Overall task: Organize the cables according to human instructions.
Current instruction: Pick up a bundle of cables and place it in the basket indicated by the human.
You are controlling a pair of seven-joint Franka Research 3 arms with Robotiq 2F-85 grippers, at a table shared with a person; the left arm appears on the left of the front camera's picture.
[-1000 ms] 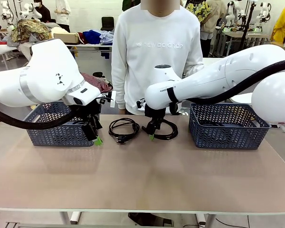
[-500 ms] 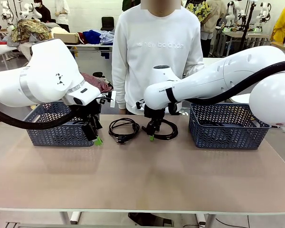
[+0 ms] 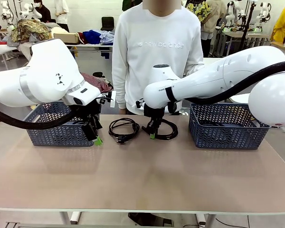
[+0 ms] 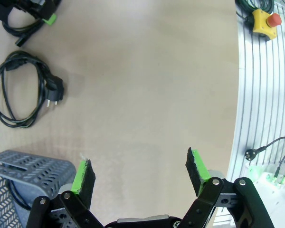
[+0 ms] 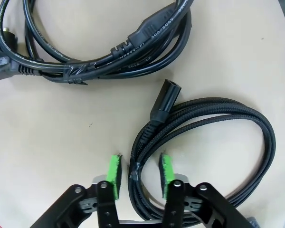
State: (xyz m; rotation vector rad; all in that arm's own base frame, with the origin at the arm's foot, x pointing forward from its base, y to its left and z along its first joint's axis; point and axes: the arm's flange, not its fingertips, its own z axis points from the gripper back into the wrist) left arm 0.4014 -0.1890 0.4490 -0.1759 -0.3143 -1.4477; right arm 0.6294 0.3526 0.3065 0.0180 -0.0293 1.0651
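Note:
Two cables lie on the table in front of the person. A smooth black cable (image 3: 123,129) (image 5: 99,52) (image 4: 19,90) is coiled at the middle. A braided black cable (image 3: 168,132) (image 5: 213,142) lies just to its right. My right gripper (image 3: 152,134) (image 5: 140,173) points down onto the braided coil's left side, its green pads closed in on the bundle of strands between them. My left gripper (image 3: 97,137) (image 4: 140,171) hangs open over bare table beside the left basket, holding nothing.
A grey-blue basket (image 3: 57,129) (image 4: 23,166) stands at the left and another (image 3: 228,127) at the right. The person stands at the far edge, hands out of sight. A yellow emergency button (image 4: 263,23) sits on the metal rail off the table's near edge.
The right gripper's jaws have closed from wide open onto the braided cable. The right arm has barely moved. The left arm has not moved.

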